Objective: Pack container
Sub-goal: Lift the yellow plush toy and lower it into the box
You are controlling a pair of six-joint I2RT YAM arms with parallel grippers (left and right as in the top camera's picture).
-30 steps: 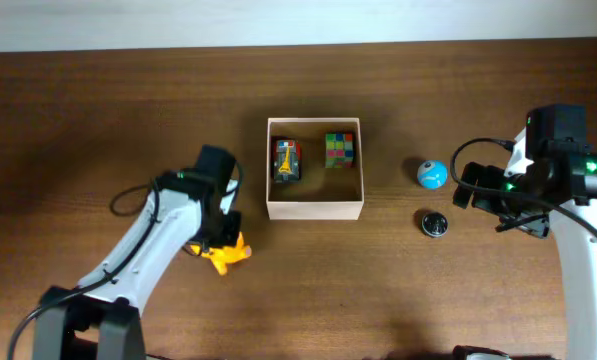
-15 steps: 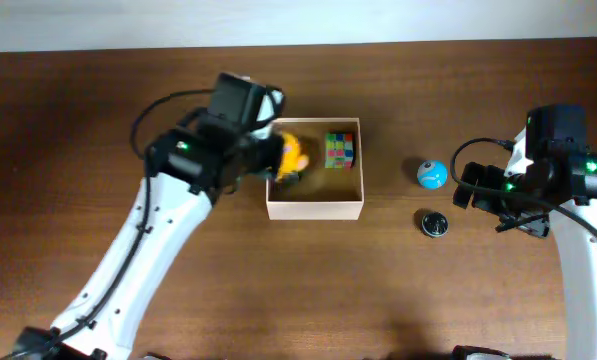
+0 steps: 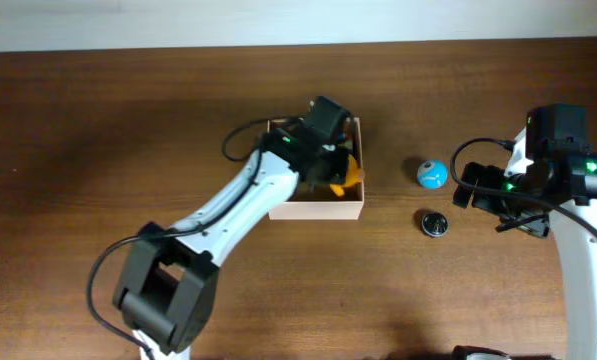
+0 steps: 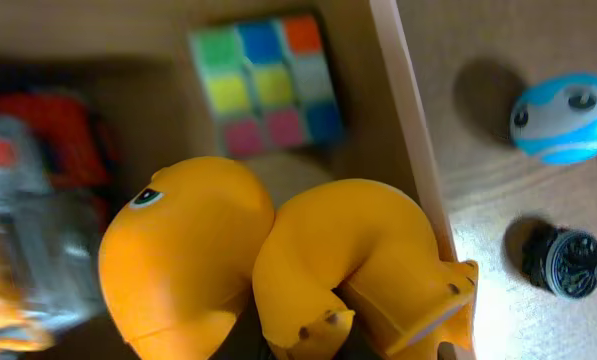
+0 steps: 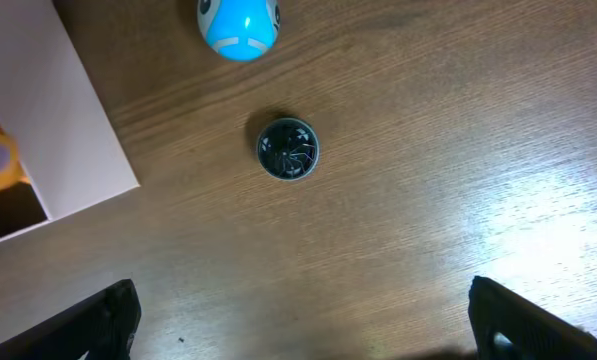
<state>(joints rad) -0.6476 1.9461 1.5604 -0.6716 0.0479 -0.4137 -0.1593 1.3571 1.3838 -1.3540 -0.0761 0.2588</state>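
The container (image 3: pixel 315 210) is a square cardboard box, white outside and tan inside, at mid-table. My left gripper (image 3: pixel 336 172) is over its right half, shut on a yellow toy animal (image 3: pixel 351 177). In the left wrist view the yellow toy (image 4: pixel 278 260) fills the lower frame above the box floor, next to the box's right wall (image 4: pixel 403 120). A colour cube (image 4: pixel 263 85) and a blurred red-and-black toy (image 4: pixel 48 150) lie in the box. My right gripper (image 3: pixel 475 196) is open and empty over bare table (image 5: pixel 303 330).
A blue-and-white ball (image 3: pixel 431 173) and a black round disc (image 3: pixel 435 223) lie on the table right of the box, between it and my right gripper. Both show in the right wrist view, ball (image 5: pixel 238 22) and disc (image 5: pixel 288 150), beside the box's white wall (image 5: pixel 68 120).
My left arm has lifted the yellow toy off the table at the left and carried it right, across the box's left wall to the box's right half. The right arm has not moved.
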